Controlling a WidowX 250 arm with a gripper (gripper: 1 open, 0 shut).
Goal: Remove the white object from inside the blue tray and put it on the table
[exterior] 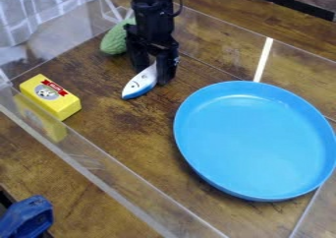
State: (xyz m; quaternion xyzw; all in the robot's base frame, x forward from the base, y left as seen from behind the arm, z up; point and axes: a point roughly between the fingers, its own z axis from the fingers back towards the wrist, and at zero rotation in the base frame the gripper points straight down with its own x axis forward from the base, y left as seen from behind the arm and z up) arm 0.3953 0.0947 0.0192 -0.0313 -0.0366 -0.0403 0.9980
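Observation:
The white object (140, 83), a small tapered piece with dark marks, lies on the dark wooden table (118, 144), left of the blue tray (256, 139). The tray holds nothing. My black gripper (155, 65) points down right at the white object's far end, its fingers open and standing on either side of that end. The fingers look to be just above or touching the table; I cannot tell whether they touch the piece.
A green oval toy (118, 37) sits behind the gripper, partly hidden by it. A yellow box (47, 96) lies at the left near the clear acrylic edging (92, 148). A blue thing (24, 218) shows at the bottom-left corner.

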